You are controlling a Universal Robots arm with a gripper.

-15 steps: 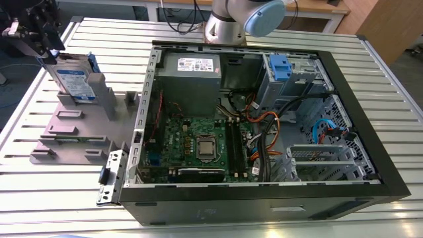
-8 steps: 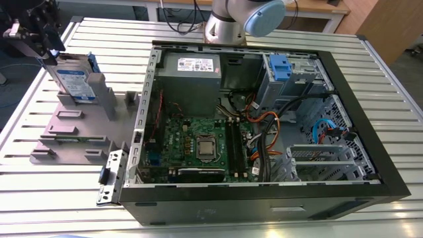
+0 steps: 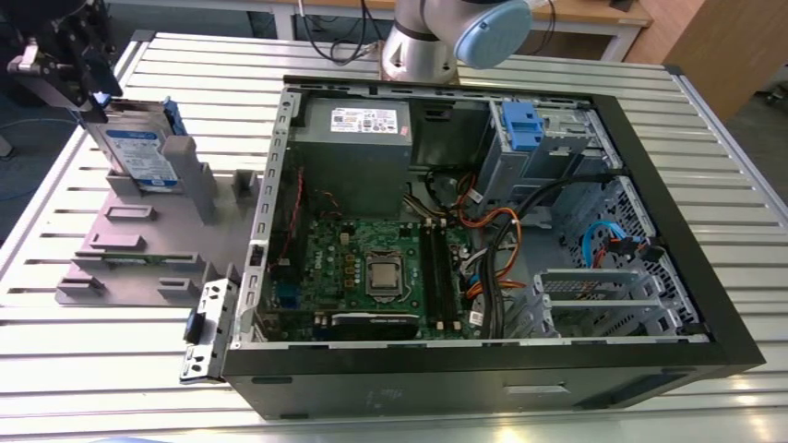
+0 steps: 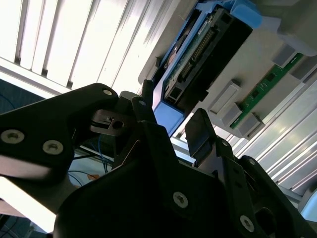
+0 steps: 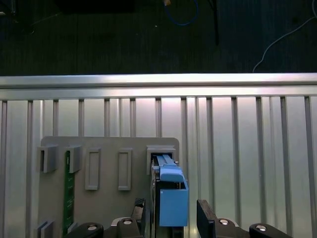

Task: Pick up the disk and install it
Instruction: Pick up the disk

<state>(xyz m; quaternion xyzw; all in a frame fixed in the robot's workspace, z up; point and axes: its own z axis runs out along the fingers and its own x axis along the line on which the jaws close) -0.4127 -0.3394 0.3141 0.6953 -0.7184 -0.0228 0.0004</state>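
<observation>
Blue-railed, the disk (image 5: pixel 169 186) stands on edge in a slot of the grey holder (image 5: pixel 106 198) on your slatted worktop (image 5: pixel 237 148), to the exterior view's left of the open computer case (image 3: pixel 493 231). Your hand (image 5: pixel 172 214) is spread open just above it, its fingers (image 5: pixel 205 214) flanking the disk's upper end, neither visibly pressing it.

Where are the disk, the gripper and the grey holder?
disk (image 3: pixel 136 155), exterior view, on its white-and-blue label.
gripper (image 5: pixel 173 212), first wrist view, midway between its two fingertips.
holder (image 3: pixel 169 237), exterior view, on a bare part of its grey base.
</observation>
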